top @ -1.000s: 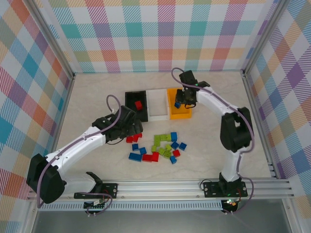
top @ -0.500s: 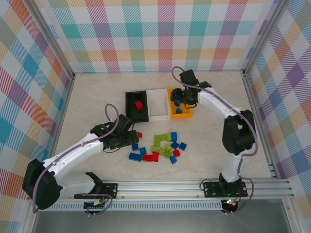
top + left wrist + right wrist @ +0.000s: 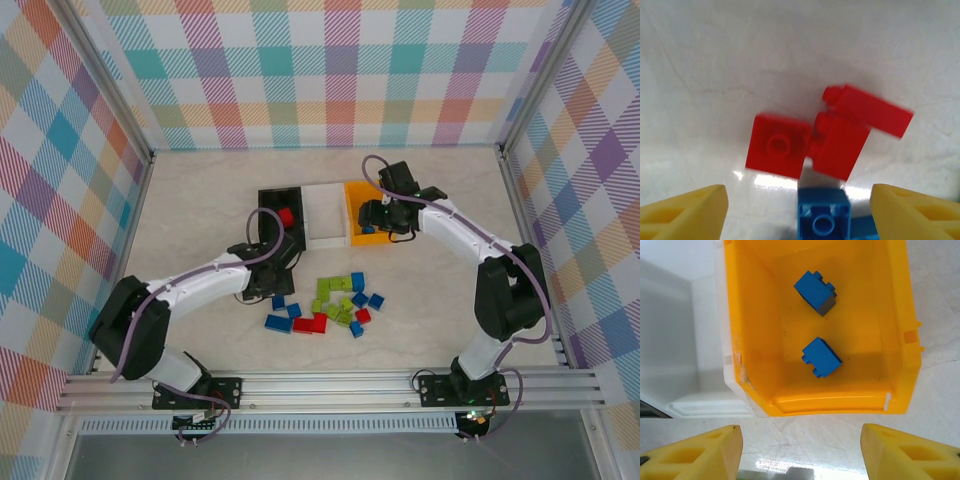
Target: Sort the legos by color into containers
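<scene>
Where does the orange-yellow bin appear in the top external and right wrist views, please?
Top external: the orange-yellow bin sits just right of centre, at the right end of its row.
Right wrist: it spans the upper middle, holding two blue bricks.
Shared landmark: the white bin against its left side.

A robotics lab test cell: a pale, stone-look bench [image 3: 190, 200] walled in by pastel plaid panels [image 3: 330, 70], with a left arm [image 3: 195, 288] and a right arm [image 3: 460, 230] bolted to an extruded aluminium rail [image 3: 330, 385] at the near edge.
</scene>
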You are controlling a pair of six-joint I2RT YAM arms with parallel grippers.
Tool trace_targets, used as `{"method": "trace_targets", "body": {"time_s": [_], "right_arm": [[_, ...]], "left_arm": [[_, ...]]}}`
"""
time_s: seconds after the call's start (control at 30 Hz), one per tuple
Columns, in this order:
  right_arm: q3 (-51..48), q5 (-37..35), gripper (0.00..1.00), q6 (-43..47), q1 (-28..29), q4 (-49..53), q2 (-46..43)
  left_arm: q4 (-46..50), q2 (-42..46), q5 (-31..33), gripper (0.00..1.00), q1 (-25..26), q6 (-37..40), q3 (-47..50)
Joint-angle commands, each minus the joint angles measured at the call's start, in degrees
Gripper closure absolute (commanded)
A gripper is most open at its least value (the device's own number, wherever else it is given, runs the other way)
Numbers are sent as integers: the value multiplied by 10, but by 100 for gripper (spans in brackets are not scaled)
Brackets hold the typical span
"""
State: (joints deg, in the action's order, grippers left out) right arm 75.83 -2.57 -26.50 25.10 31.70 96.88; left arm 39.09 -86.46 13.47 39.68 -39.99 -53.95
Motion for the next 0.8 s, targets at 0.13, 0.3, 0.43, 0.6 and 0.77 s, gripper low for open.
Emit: {"method": "trace_targets", "body": {"time_s": [0.13, 0.3, 0.43, 0.6, 0.77], "right_arm": [[-7, -6, 37, 8, -1, -18, -28], [-12, -4, 37, 5, -4, -20, -34], [-15, -5, 38, 5, -5, -20, -39], [-15, -8, 38, 5, -8, -20, -42], [-17, -7, 38, 4, -9, -20, -43]], "left_arm": [[45, -61, 56, 39, 16, 52, -69], [41, -84, 62, 46, 17, 50, -58], [24, -106, 57, 50, 18, 51, -50], [10, -126, 56, 58, 18, 59, -53], [12, -138, 59, 67, 19, 61, -60]]}}
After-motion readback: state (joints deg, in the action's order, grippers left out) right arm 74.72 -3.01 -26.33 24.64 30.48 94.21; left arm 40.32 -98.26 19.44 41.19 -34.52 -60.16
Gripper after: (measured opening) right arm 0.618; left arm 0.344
